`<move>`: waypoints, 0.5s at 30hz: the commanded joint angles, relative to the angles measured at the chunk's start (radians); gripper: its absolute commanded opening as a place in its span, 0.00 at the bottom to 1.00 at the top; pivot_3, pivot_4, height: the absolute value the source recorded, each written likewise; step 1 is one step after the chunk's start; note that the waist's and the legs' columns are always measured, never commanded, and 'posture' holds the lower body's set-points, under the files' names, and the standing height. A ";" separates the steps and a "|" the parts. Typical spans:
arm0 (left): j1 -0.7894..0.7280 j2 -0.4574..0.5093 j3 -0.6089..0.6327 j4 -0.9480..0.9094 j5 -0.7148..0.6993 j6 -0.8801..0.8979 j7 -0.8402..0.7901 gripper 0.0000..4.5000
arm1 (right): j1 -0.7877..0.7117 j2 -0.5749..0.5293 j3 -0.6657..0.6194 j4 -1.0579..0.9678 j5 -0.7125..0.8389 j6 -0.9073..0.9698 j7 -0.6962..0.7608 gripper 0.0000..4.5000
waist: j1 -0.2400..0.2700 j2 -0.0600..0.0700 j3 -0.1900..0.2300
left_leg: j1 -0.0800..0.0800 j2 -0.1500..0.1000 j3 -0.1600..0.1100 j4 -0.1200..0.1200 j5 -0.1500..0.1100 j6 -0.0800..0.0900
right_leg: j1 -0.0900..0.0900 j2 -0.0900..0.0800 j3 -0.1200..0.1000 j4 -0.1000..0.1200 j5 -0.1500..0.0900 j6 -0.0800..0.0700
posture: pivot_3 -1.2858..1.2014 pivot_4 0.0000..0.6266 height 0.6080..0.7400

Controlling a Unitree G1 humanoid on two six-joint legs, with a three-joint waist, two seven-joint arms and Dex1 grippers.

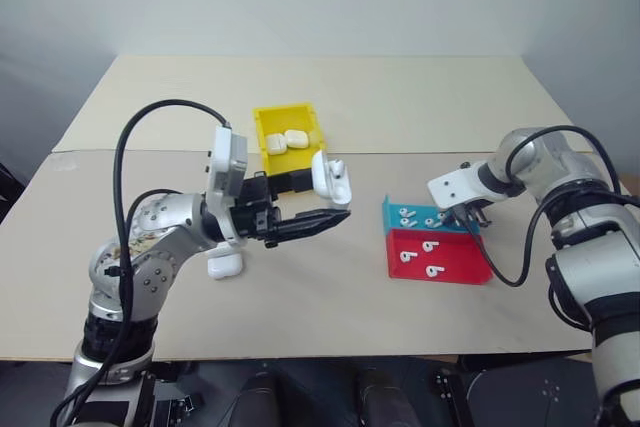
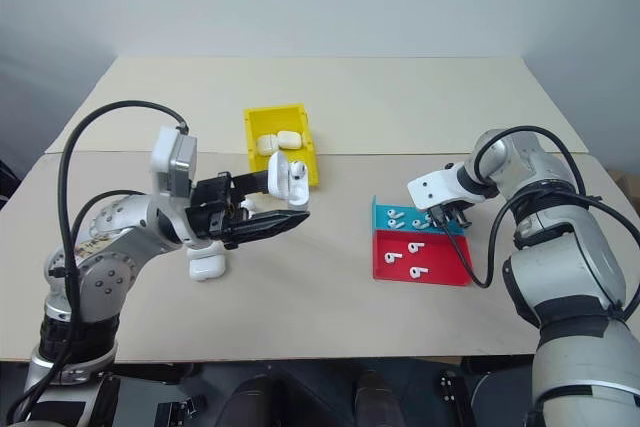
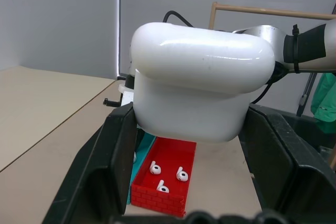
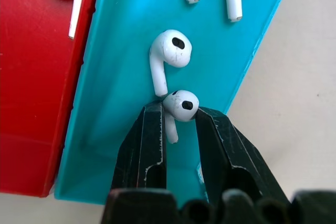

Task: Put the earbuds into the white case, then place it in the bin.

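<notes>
My left gripper (image 1: 325, 199) hangs above the table's middle, shut on a white case (image 1: 332, 179) whose lid stands open; the case (image 3: 199, 82) sits between both black fingers (image 3: 113, 166). At the right, my right gripper (image 1: 465, 219) points down into the blue tray (image 1: 398, 209). Its fingertips press both sides of one earbud (image 4: 184, 103) lying on the tray floor. Another earbud (image 4: 168, 51) lies just beyond it, touching it. The yellow bin (image 1: 300, 114) stands behind the left gripper and holds two closed cases (image 1: 288, 140).
A red tray (image 1: 455, 262) with three earbuds lies against the blue tray's near side. More white cases lie on the table under my left forearm and gripper. Several other earbuds lie in the blue tray (image 4: 121, 77).
</notes>
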 commanded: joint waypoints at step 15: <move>-0.045 -0.020 -0.017 0.010 -0.031 -0.020 -0.025 0.62 | 0.477 -0.003 -0.749 -1.270 1.329 1.266 -0.053 0.15 | 0.019 0.001 0.001 | -0.001 0.000 -0.001 0.001 0.000 0.001 | 0.000 0.000 -0.001 0.001 0.000 0.000 | 0.52 0.24 1.00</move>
